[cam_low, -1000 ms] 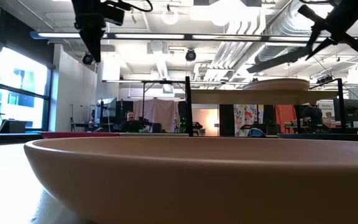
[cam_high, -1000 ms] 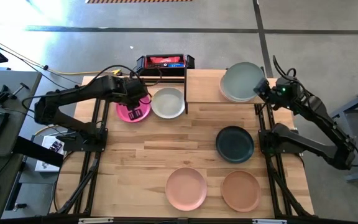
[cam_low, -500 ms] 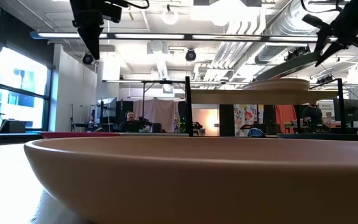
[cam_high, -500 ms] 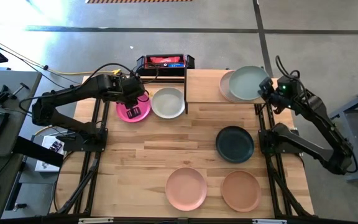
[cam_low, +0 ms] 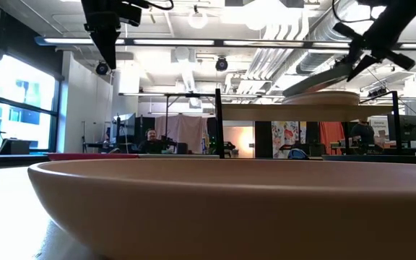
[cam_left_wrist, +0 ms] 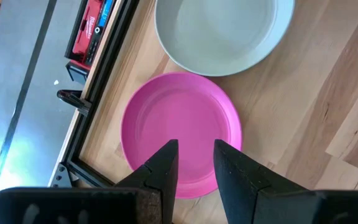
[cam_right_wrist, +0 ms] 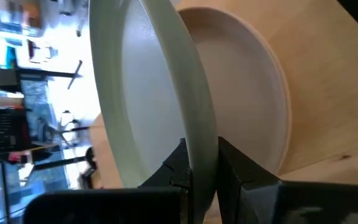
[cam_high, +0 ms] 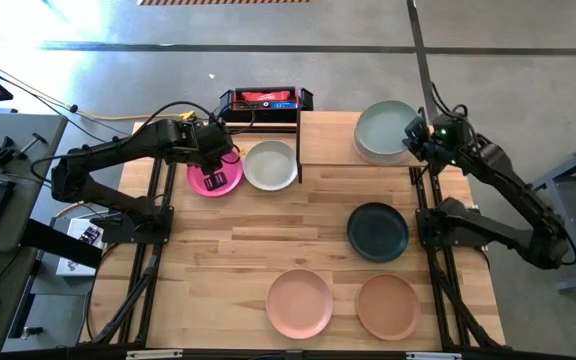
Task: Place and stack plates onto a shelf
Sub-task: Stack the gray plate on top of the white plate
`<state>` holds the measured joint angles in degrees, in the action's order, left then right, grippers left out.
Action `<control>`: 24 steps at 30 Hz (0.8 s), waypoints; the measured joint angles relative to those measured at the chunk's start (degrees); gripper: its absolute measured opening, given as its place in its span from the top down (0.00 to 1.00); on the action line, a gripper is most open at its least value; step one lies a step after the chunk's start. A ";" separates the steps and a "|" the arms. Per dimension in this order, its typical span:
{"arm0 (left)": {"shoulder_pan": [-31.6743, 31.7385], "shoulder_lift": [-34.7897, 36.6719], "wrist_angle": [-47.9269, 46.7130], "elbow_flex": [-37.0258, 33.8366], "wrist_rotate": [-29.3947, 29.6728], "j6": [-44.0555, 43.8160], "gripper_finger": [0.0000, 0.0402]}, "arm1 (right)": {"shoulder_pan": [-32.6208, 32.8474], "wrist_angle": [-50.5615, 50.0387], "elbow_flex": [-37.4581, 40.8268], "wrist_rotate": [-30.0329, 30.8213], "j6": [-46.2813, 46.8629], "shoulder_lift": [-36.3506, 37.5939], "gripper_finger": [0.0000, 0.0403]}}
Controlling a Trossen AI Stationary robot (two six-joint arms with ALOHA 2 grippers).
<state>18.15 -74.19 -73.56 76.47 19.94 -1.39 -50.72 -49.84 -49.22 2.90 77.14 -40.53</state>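
On the shelf [cam_high: 328, 140] at the far right of the worktop [cam_high: 298, 235], the right hand [cam_high: 414, 137] pinches the rim of a sage green plate [cam_high: 384, 128], its fingers closed on the edge. The plate is tilted, with its gripped side raised, over a beige plate [cam_right_wrist: 241, 93] that lies flat on the shelf board; in the low view the green plate slopes down toward the beige one, and I cannot tell whether their far edges touch. The left hand [cam_high: 220, 172] hangs above the magenta plate [cam_high: 208, 180] at the far left of the worktop, its fingers a narrow gap apart and holding nothing. A light grey plate [cam_high: 270, 165] lies just beside the magenta one, next to the shelf's black frame. A dark teal plate [cam_high: 377, 231] sits on the worktop on the right, in front of the shelf. Near the front edge lie a pink plate [cam_high: 299, 302] and a brown plate [cam_high: 388, 306], side by side. A red case [cam_high: 264, 99] sits behind the worktop.
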 joint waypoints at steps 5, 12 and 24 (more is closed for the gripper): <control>0.00 0.00 -0.02 0.00 0.00 0.00 0.78 | 0.55 -0.10 0.00 -1.00 -1.01 -2.55 0.96; 0.00 0.00 0.00 0.00 -0.02 0.04 0.78 | 0.53 -0.07 -0.01 -2.32 -1.83 -3.39 0.95; 0.00 0.00 0.00 0.00 -0.02 0.13 0.78 | 0.55 -2.69 -0.01 -1.22 -3.28 -3.39 0.76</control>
<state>18.15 -74.19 -73.56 76.47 19.92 -1.26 -50.17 -52.54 -49.23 1.68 73.87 -43.92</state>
